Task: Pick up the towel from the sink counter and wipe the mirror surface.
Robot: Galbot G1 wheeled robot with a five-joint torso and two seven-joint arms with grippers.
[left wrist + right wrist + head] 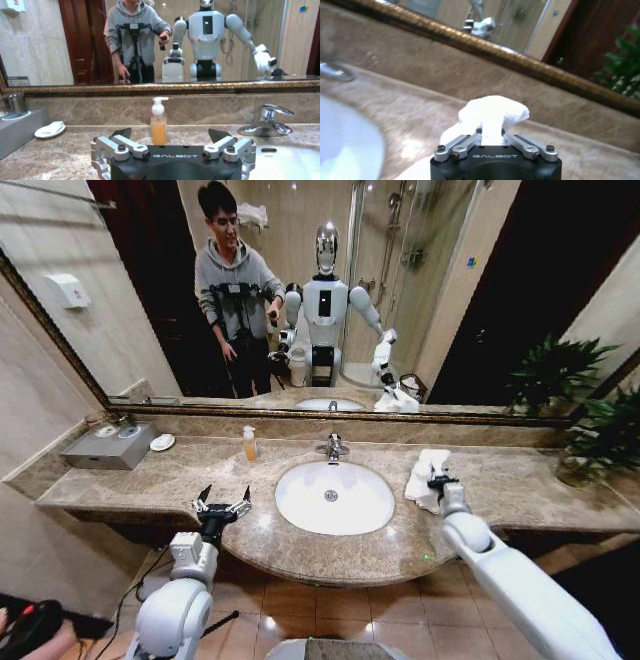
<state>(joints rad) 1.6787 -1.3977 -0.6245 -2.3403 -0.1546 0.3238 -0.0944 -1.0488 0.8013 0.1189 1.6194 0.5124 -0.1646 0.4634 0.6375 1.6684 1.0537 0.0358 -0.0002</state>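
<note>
The white towel [424, 476] hangs bunched over the sink counter [520, 492], just right of the oval basin [335, 498]. My right gripper [437, 481] holds it above the counter. In the right wrist view the fingers [465, 144] pinch a raised fold of the towel [492, 112] above the marble, so this gripper [492, 138] is shut on the cloth. My left gripper [222, 505] hangs open and holds nothing over the counter's front edge, left of the basin; its spread jaws [171, 134] face the wall. The wide mirror [420, 290] runs along the wall behind the counter.
A chrome tap [333, 446] stands behind the basin. An orange soap bottle [249, 443], a white soap dish [162, 442] and a grey box [108, 446] sit at the back left. A potted plant [600, 442] stands at the far right. The mirror reflects a person with a tripod.
</note>
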